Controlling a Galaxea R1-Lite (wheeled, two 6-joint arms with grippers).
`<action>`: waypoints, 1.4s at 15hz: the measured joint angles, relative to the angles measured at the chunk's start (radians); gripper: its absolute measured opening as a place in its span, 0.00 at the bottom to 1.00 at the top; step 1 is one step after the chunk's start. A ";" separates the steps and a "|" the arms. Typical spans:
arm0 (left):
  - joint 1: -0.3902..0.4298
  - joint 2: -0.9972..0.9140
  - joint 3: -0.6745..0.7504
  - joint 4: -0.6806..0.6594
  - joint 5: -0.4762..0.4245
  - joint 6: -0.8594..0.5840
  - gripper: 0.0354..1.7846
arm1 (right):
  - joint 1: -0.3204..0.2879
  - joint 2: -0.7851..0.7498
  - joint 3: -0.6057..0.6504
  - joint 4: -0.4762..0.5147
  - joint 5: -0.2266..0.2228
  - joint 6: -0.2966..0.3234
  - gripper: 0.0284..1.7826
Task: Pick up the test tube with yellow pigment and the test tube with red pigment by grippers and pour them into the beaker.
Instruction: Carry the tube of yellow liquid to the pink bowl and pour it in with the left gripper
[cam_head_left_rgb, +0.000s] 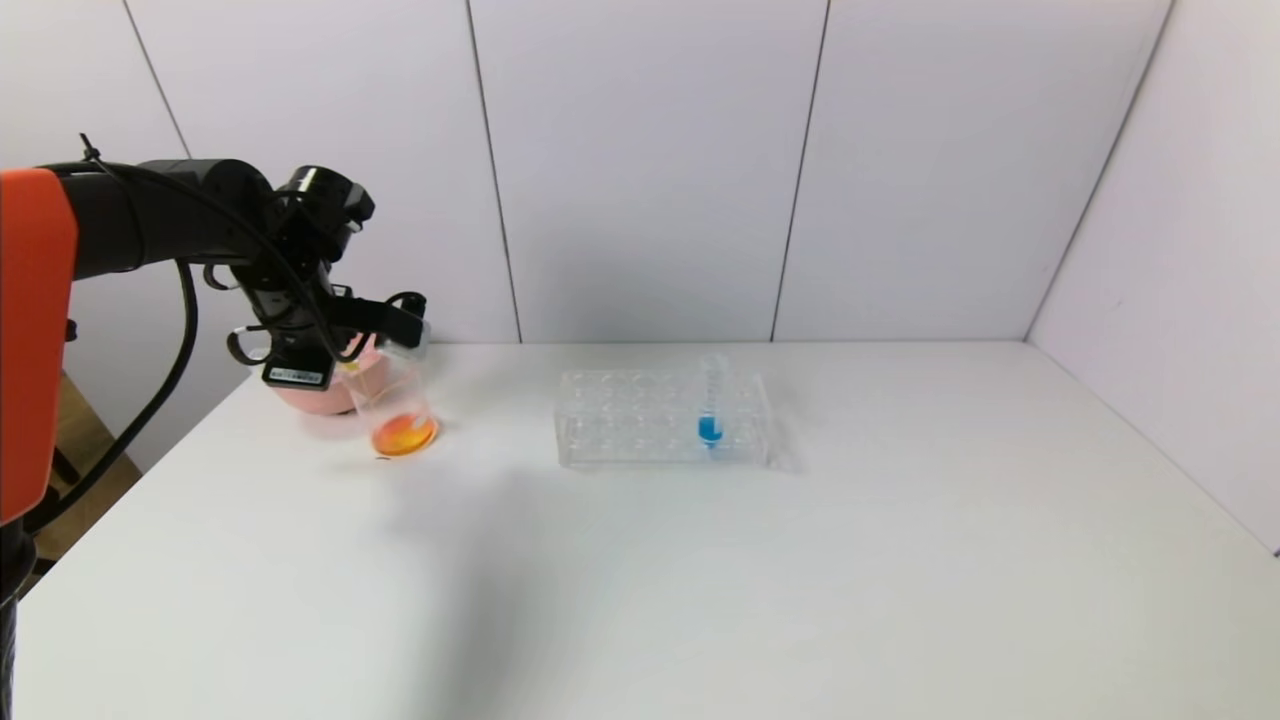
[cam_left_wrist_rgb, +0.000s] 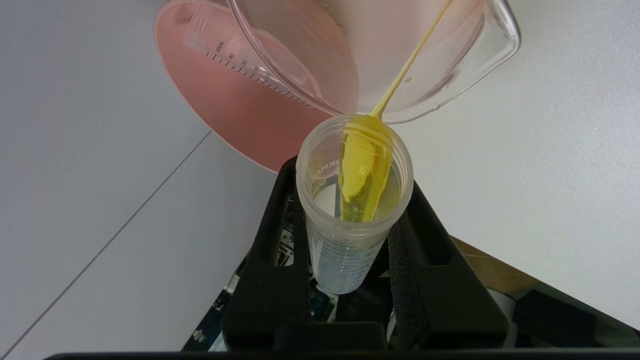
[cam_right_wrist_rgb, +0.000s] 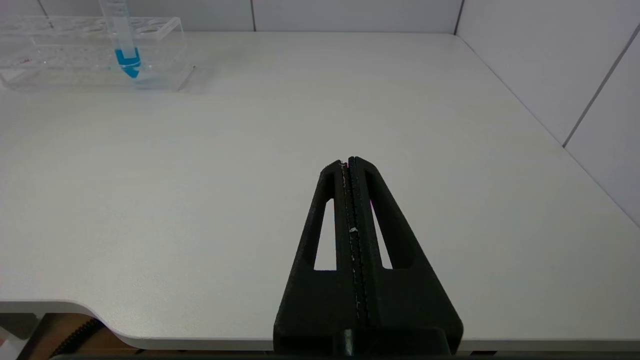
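Observation:
My left gripper (cam_head_left_rgb: 395, 318) (cam_left_wrist_rgb: 352, 182) is at the far left of the table, shut on the test tube with yellow pigment (cam_left_wrist_rgb: 350, 240). The tube is tipped, mouth over the beaker (cam_head_left_rgb: 392, 400). A thin yellow stream (cam_left_wrist_rgb: 405, 65) runs from the tube's lip into the beaker (cam_left_wrist_rgb: 470, 60). The beaker holds orange liquid (cam_head_left_rgb: 404, 436) at its bottom. The test tube with red pigment lies emptied in the pink bowl. My right gripper (cam_right_wrist_rgb: 348, 161) is shut and empty, low over the table's near right part, and does not show in the head view.
A pink bowl (cam_head_left_rgb: 300, 398) (cam_left_wrist_rgb: 225, 105) stands just behind the beaker. A clear many-holed rack (cam_head_left_rgb: 640, 420) (cam_right_wrist_rgb: 60, 55) stands mid-table with a blue-liquid tube (cam_head_left_rgb: 710, 410) (cam_right_wrist_rgb: 125, 50) upright in it. Walls close the table's back and right sides.

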 joint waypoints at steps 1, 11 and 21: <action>-0.002 0.000 0.000 0.000 0.001 0.000 0.24 | 0.000 0.000 0.000 0.000 0.000 0.000 0.05; -0.028 0.002 -0.001 -0.013 0.068 0.000 0.24 | 0.000 0.000 0.000 0.000 0.000 0.000 0.05; -0.045 0.015 -0.001 -0.020 0.133 0.000 0.24 | 0.000 0.000 0.000 0.000 0.000 0.000 0.05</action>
